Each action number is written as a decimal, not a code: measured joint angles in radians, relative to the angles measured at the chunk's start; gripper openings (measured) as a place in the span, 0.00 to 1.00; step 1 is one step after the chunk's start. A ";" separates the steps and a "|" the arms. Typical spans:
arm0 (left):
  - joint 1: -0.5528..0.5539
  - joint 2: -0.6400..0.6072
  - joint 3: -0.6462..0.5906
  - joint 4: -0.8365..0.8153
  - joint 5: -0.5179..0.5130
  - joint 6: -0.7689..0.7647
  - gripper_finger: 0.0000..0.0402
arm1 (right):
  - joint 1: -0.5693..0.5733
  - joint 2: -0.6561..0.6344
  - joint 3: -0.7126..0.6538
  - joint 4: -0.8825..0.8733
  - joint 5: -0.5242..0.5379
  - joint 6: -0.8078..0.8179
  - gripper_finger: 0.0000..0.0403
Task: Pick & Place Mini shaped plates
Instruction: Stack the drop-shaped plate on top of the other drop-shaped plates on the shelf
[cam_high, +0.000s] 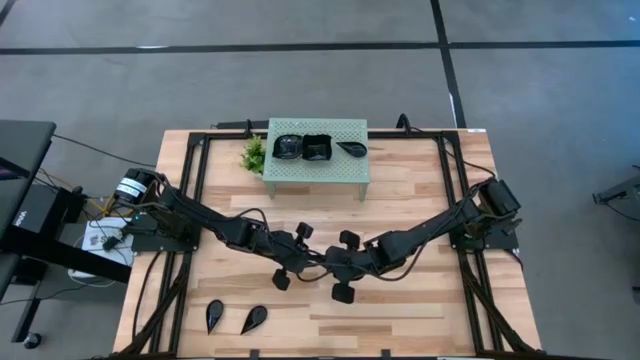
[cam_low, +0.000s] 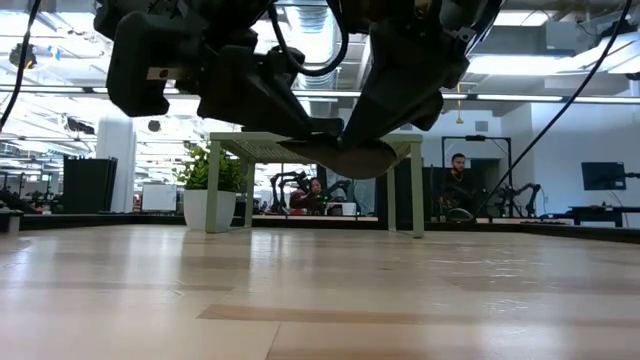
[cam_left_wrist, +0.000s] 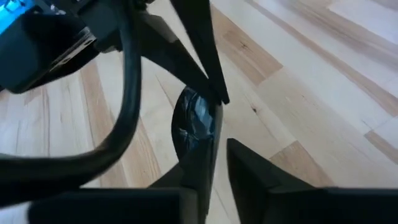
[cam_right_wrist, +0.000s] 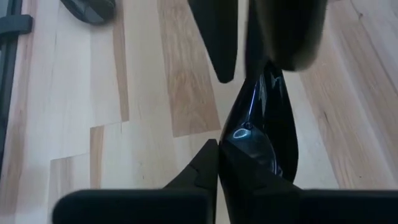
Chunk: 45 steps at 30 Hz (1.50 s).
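Nearest the table's front edge, two black teardrop plates (cam_high: 215, 316) (cam_high: 254, 320) lie side by side on the bare wood toward the left arm's side. Further in, over the middle of the table, both grippers meet around one glossy black leaf-shaped plate (cam_low: 345, 156) held in the air clear of the tabletop. The right gripper (cam_right_wrist: 219, 152) is pinched tight on the plate's rim; the left gripper (cam_left_wrist: 217, 134) has its fingers parted a little around the opposite edge. Beyond them, the mint-green perforated stand (cam_high: 345, 172) carries three more black dishes (cam_high: 288, 148) (cam_high: 317, 148) (cam_high: 351, 149) in a row, with a small potted plant (cam_high: 254, 155) just beside it.
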 joint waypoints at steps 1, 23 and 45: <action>0.000 0.000 0.000 0.004 -0.005 -0.016 0.16 | 0.000 0.000 0.000 0.001 0.000 0.000 0.01; -0.228 -0.401 -0.033 0.002 -0.334 -0.050 0.25 | -0.016 -0.096 0.143 -0.333 0.278 0.004 0.00; -0.242 -0.498 -0.158 0.029 -0.334 -0.119 0.25 | -0.591 -0.216 0.180 -0.481 0.312 -0.405 0.00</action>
